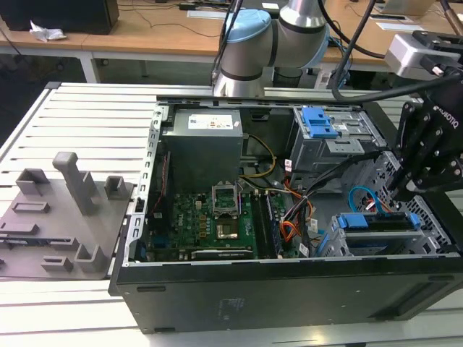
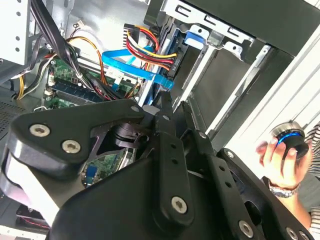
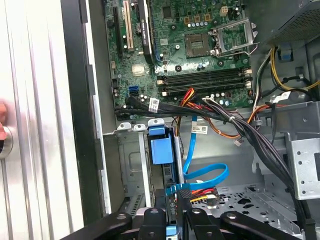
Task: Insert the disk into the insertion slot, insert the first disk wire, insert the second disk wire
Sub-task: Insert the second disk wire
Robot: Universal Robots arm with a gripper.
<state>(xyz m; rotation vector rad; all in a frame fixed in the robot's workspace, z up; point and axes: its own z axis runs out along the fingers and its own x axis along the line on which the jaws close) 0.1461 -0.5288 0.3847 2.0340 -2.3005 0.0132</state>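
Note:
The disk [image 1: 380, 221], in its bright blue carrier [image 3: 161, 147], sits inside the low grey insertion slot [image 1: 428, 233] at the case's corner on the exterior view's right. A black plug with red and yellow wires [image 2: 172, 62] sits at the disk's end. Beside it is the blue flat wire [image 3: 205, 170], whose connector [image 2: 167, 85] lies at my fingertips. My gripper [image 1: 396, 194] reaches down into the case over the disk, and its narrow fingers are partly open at that blue connector in both wrist views [image 2: 165, 100] [image 3: 171, 200].
The taller grey cage with a blue latch [image 1: 318, 124] stands behind the slot. Black cable bundles [image 3: 240, 130] run across the case beside the motherboard [image 1: 217, 213]. A grey fixture plate [image 1: 61, 217] lies on the exterior view's left. A person's hand [image 2: 280, 155] holds a knob outside the case.

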